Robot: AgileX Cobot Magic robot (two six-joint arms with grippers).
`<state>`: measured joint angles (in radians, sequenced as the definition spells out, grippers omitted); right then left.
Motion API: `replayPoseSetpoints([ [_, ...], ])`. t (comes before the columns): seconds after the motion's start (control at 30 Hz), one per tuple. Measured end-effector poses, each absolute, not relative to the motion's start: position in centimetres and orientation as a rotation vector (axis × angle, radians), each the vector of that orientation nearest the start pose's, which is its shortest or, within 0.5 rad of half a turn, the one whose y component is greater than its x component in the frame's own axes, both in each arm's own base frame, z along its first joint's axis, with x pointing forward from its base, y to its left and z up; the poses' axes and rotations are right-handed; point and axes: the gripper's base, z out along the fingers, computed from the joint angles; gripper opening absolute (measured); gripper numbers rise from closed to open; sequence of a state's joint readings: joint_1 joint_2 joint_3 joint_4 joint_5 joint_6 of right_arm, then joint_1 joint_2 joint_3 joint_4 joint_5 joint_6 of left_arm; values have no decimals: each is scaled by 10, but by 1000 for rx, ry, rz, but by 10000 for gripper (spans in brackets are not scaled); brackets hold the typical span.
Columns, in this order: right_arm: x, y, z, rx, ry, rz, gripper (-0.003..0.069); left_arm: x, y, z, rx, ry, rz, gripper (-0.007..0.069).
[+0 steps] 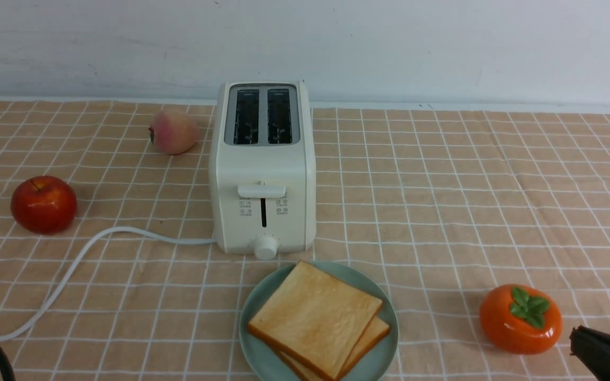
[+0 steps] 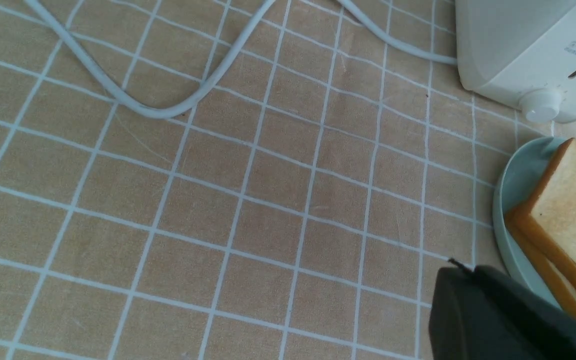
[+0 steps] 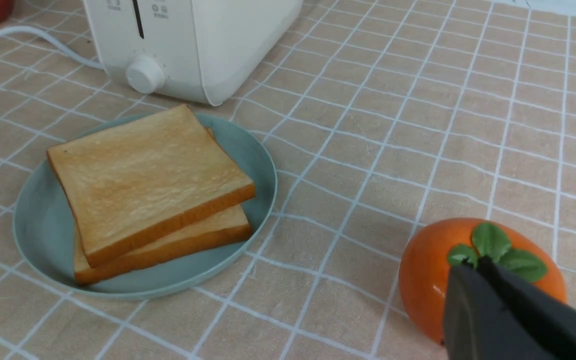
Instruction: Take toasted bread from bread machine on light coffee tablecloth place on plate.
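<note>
Toast [image 1: 315,317] is sitting stacked on the plate [image 1: 256,355], just near of the toaster [image 1: 262,169]. Your left gripper [image 2: 460,270] and right gripper [image 3: 470,270] are both sitting pinched shut, empty. With the right one well above the persimmon [image 3: 428,270], you're not risking bumping it and sending it rolling.

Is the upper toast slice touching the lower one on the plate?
Touching. The right wrist view shows the upper toast slice lying flat on the lower toast slice, slightly turned, with no gap between them on the plate.

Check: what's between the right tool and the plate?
The orange persimmon, well below the right tool; then bare tablecloth up to the plate. Front view shows it.
</note>
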<state>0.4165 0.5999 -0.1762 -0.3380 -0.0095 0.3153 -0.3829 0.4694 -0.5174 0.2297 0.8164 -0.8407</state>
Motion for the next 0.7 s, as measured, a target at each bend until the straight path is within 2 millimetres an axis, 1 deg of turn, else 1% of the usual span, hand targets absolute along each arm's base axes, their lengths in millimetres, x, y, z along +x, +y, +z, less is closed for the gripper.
replayPoseSetpoints([
  [0.5, 109, 48, 223, -428, 1857, 263, -1, 80, -16, 286, -426, 2211, -396, -13],
  [0.57, 109, 48, 223, -428, 1857, 263, 0, 78, -15, 287, -425, 2196, -405, -13],
  [0.6, 109, 48, 223, -429, 1857, 262, 1, 72, -13, 289, -425, 2164, -431, -13],
  [0.63, 109, 48, 223, -429, 1857, 262, 1, 72, -13, 289, -425, 2164, -431, -13],
  [0.7, 109, 48, 223, -431, 1857, 261, 1, 58, -10, 294, -434, 2096, -513, -11],
])
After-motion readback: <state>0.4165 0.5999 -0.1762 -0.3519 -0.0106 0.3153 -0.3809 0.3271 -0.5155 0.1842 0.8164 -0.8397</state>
